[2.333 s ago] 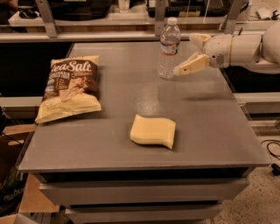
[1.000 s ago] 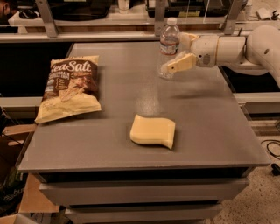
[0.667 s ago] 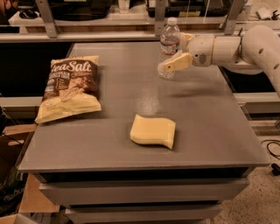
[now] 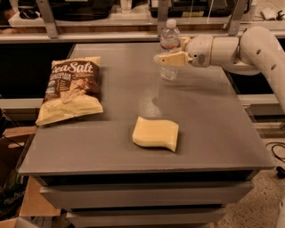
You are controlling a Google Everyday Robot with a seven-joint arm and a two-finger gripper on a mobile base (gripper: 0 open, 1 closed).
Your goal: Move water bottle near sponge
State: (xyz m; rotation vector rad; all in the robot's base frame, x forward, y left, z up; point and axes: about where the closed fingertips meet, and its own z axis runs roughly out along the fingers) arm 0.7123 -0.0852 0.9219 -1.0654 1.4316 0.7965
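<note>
The water bottle (image 4: pixel 169 36), clear with a white cap and a label band, stands upright at the back of the grey table (image 4: pixel 213 111), right of centre. My gripper (image 4: pixel 167 50) reaches in from the right at the bottle's mid height and is open. Its near finger (image 4: pixel 171 59) crosses in front of the bottle and the other finger lies behind it, so the bottle stands between them. The pale yellow sponge (image 4: pixel 156 133) lies flat nearer the front, well apart from the bottle.
A sea-salt chip bag (image 4: pixel 71 89) lies on the table's left side. Shelving and metal posts (image 4: pixel 162 13) run along the back edge. My white arm (image 4: pixel 262 49) hangs over the table's right rear corner. A cardboard box (image 4: pixel 31 200) sits on the floor at the left.
My gripper has moved left from beside the bottle until its fingers straddle the bottle. The bottle's top has shifted slightly left; the sponge and chip bag have not moved.
</note>
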